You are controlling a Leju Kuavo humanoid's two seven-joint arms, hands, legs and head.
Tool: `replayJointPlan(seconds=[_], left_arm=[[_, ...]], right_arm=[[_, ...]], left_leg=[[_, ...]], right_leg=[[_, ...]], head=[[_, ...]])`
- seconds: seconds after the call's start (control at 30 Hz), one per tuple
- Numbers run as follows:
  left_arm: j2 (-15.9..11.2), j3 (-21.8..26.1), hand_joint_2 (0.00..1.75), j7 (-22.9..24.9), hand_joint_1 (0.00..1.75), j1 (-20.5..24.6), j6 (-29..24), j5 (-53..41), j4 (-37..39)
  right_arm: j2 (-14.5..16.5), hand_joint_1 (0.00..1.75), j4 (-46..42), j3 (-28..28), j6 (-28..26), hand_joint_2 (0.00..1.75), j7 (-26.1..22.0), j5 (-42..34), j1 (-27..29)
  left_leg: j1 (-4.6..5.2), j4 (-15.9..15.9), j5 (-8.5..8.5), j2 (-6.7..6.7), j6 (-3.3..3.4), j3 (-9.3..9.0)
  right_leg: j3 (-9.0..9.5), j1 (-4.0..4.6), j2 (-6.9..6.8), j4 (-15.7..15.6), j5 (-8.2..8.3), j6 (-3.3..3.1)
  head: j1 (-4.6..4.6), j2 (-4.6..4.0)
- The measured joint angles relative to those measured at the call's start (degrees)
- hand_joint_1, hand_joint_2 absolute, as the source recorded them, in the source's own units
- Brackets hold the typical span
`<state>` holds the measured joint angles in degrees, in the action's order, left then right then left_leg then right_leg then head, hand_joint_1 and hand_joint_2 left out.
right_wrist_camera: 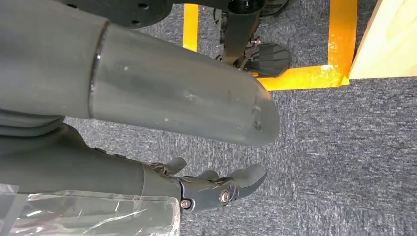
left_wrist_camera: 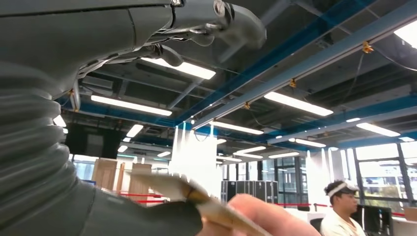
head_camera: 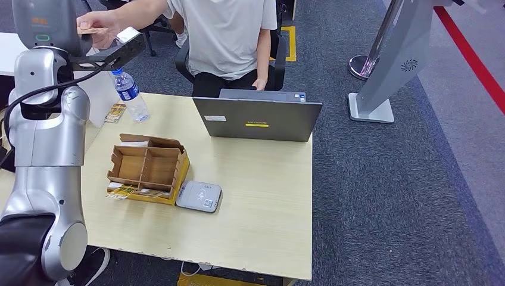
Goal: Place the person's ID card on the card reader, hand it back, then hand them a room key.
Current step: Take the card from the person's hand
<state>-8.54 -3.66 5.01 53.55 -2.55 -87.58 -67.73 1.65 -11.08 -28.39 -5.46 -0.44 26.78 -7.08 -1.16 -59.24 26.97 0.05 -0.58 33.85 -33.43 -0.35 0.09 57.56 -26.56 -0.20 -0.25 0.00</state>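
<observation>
My left arm is raised at the far left, and my left hand [head_camera: 112, 52] meets the person's hand [head_camera: 98, 27] above the table's back corner. In the left wrist view a tan card [left_wrist_camera: 196, 196] lies on my thumb [left_wrist_camera: 147, 219], with the person's fingertip [left_wrist_camera: 260, 216] pressed on it. My other fingers [left_wrist_camera: 216, 14] are spread far above the card. The grey card reader [head_camera: 199, 196] lies on the table beside a cardboard box [head_camera: 147, 168] of cards. My right hand [right_wrist_camera: 216, 189] hangs over the carpet, fingers loosely apart and holding nothing.
An open laptop [head_camera: 257, 119] stands at the table's back edge in front of the seated person [head_camera: 223, 36]. A water bottle [head_camera: 130, 94] stands at the back left. A grey stand base [head_camera: 372, 110] sits on the carpet to the right.
</observation>
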Motion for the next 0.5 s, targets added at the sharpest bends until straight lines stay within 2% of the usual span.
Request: replayJointPlan(seconds=[0.5], left_arm=[[2.39, -1.30, 1.75, -1.05, 1.75, 2.46, -1.33, 0.00, 4.54]], right_arm=[[0.30, 0.00, 0.00, -1.12, -0.28, 0.00, 0.00, 0.90, 0.41]], left_leg=[[0.00, 0.00, 0.00, 0.00, 0.00, 0.03]], right_leg=[[-0.02, 0.00, 0.00, 0.00, 0.00, 0.00]], head=[[0.01, 0.00]])
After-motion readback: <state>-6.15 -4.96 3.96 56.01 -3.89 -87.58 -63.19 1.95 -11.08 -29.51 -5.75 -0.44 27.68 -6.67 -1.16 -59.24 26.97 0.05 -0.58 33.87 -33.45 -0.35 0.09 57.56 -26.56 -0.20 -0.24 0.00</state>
